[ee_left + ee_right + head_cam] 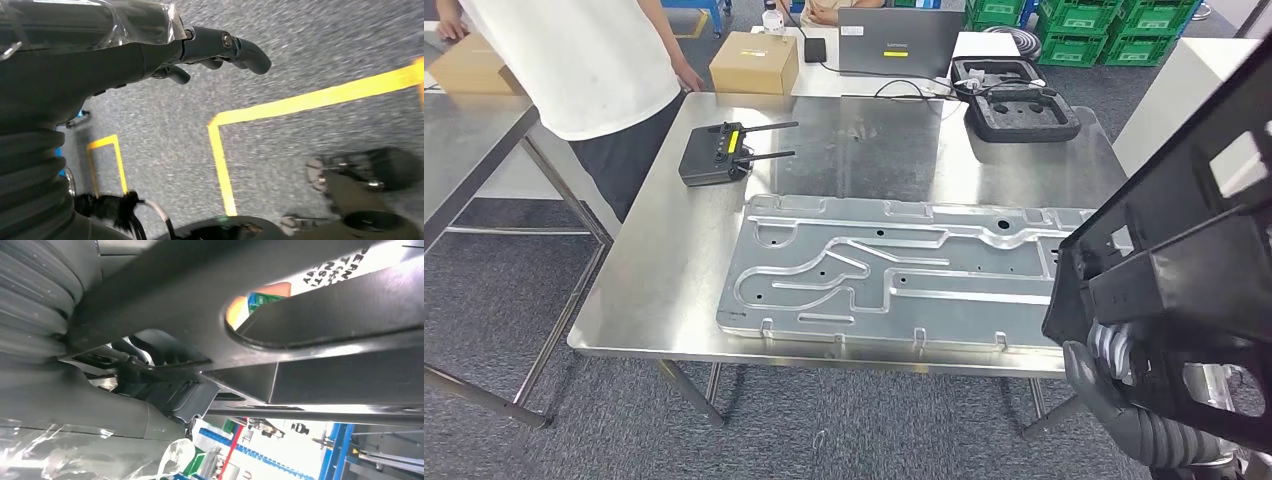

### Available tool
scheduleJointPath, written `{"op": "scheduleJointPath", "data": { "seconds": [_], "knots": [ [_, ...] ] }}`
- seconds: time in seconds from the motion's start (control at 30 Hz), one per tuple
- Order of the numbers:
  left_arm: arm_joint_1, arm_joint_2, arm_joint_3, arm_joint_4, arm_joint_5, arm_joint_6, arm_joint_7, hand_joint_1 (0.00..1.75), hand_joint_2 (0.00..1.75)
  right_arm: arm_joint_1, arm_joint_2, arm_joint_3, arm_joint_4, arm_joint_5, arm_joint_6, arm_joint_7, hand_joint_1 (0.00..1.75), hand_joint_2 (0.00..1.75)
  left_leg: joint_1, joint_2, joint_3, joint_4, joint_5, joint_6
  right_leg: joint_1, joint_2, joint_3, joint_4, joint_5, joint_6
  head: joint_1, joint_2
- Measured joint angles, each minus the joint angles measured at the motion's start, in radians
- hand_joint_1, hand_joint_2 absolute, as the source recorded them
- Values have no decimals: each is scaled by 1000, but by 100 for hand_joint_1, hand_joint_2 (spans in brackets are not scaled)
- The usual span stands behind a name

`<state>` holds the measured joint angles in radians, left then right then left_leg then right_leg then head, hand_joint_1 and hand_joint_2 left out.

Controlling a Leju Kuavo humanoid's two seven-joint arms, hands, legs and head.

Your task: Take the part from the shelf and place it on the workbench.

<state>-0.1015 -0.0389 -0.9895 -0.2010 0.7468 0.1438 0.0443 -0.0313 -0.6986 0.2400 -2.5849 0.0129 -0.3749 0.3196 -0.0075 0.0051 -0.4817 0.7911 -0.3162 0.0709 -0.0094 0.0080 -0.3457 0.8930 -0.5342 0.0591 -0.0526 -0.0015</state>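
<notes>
A large black plastic part [1194, 260] with cut-outs fills the right side of the head view, held up over the right end of the steel workbench [654, 290]. My right hand [1114, 385] grips it from below; in the right wrist view the part [300, 315] lies tight against the hand [150, 405]. My left hand [220, 50] hangs over the grey floor with its fingers curled and nothing in them.
A big machined aluminium plate [894, 275] lies on the workbench. Behind it are a black remote controller [714, 155], a black foam case [1021, 112], a laptop [899, 42] and a cardboard box [754, 62]. A person [584, 70] stands at the far left corner.
</notes>
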Motion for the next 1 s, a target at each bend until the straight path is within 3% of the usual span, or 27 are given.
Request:
{"op": "scheduleJointPath", "data": {
  "seconds": [0.07,0.1,0.17,0.2,0.33,0.43,0.5,0.57,0.6,0.63,0.67,0.7,0.77,0.83,0.87,0.93,1.0],
  "knots": [
    [-3,0,0,0,-1,0,1,0,175,0,0,1,0,0,3,0,175,175,0,-1,10,0,-10,8,-1,-1,-108,174,-68,8,0,0],
    [-4,0,0,0,-1,0,1,0,175,0,0,1,0,0,4,0,175,175,0,-2,13,0,-13,10,-2,-1,-140,219,-87,9,0,0],
    [-4,0,0,0,-1,0,1,0,175,0,0,2,0,0,5,1,175,175,0,-2,14,0,-15,11,-2,-1,-157,242,-99,10,0,0],
    [-2,0,0,0,-2,0,1,0,175,0,1,2,0,0,7,1,175,175,0,-5,22,0,-22,10,-2,-1,-170,230,-90,10,0,0],
    [-2,-1,0,0,-13,-1,-12,0,175,-25,2,17,1,-1,46,7,175,175,-5,-22,82,-2,-75,-10,3,-12,-152,-84,178,-15,0,0],
    [-2,-1,-1,0,-17,-1,-18,0,175,-54,4,28,2,1,70,15,175,175,-8,-22,86,14,-94,-25,-2,-10,-143,-94,191,-30,0,0],
    [-4,0,-1,0,-19,-1,-21,0,175,-80,6,38,3,15,92,26,175,175,-6,-21,43,100,-144,-36,-6,-10,-134,-95,189,-36,-1,0],
    [-7,0,-2,0,-23,-1,-29,0,175,-116,6,52,6,37,127,51,175,175,-4,-20,-58,283,-222,-45,-5,-11,-132,-96,184,-40,-1,0],
    [-7,0,-3,0,-27,-1,-33,0,175,-143,7,63,10,47,150,69,175,175,-3,-20,-111,367,-250,-47,-5,-10,-131,-96,181,-41,-1,0],
    [-7,0,-5,0,-31,-1,-38,0,175,-174,7,76,16,55,174,88,175,175,-4,-20,-148,413,-257,-46,-3,-9,-129,-96,178,-43,-1,0],
    [-7,0,-7,0,-35,-1,-43,0,175,-210,8,91,25,60,196,108,175,175,-5,-20,-162,409,-238,-42,-2,-7,-125,-96,175,-43,-1,0],
    [-7,0,-11,0,-40,-1,-47,0,175,-250,9,108,35,64,218,127,175,175,-7,-20,-154,358,-198,-36,0,-5,-119,-98,171,-44,-1,0],
    [-10,0,-19,0,-50,-1,-53,0,175,-323,12,143,60,68,253,157,175,175,-14,-20,-100,188,-87,-18,3,-3,-104,-103,163,-44,-1,0],
    [-14,0,-26,0,-59,-1,-56,0,175,-400,20,186,91,70,280,179,175,175,-24,-20,-59,48,-9,-2,7,-1,-95,-106,156,-40,-1,0],
    [-14,0,-30,0,-64,-1,-57,0,175,-443,26,210,109,70,292,188,175,175,-27,-21,-50,14,10,2,9,0,-94,-106,151,-37,-1,0],
    [-14,-2,-41,0,-75,-1,-57,0,175,-521,40,266,151,73,313,202,175,175,-25,-22,-44,3,18,6,14,4,-91,-105,142,-30,0,0],
    [-16,-5,-50,-1,-85,1,-56,0,175,-582,58,319,195,79,328,208,175,175,-17,-23,-39,-2,19,10,16,3,-109,-59,109,-22,0,0]
  ]
}}
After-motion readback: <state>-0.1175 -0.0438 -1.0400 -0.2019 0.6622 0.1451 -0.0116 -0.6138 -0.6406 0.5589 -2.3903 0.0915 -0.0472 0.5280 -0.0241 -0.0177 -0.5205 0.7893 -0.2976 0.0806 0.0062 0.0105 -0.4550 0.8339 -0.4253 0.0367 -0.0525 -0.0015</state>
